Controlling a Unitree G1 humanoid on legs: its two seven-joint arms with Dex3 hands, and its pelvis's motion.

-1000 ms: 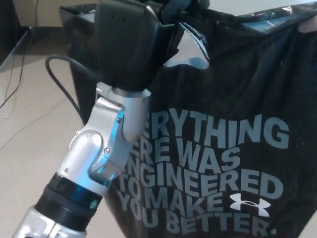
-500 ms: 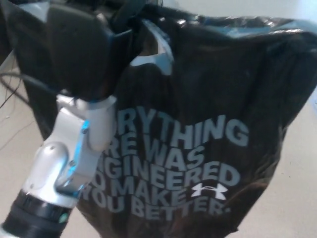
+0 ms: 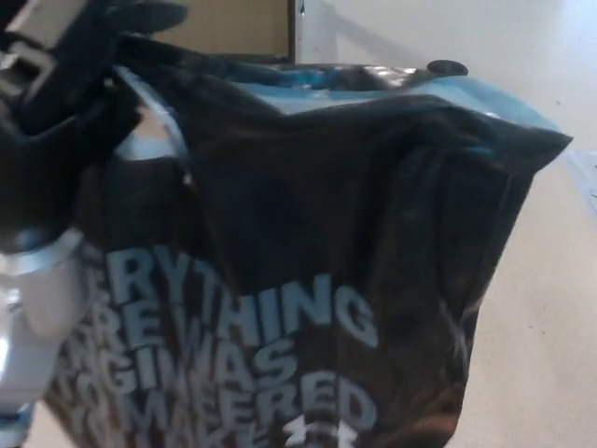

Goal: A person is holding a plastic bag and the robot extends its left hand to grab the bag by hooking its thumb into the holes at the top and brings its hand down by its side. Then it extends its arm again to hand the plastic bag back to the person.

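Note:
A black plastic bag with grey printed lettering fills most of the head view and hangs close to the camera. Its top edge shines blue-white. My left hand is at the upper left, black and blurred, at the bag's cut-out handle hole, and the bag hangs from it. Below the hand, my silver wrist runs down the picture's left edge. No person's hand shows on the bag. My right hand is out of sight.
Pale beige floor shows to the right of the bag. Behind the bag's top is a brown panel with pale floor beside it.
My left hand and the bag have moved to the picture's left and closer, the lettering sinking lower. The person's fingers seen at the bag's top right corner a second ago are gone.

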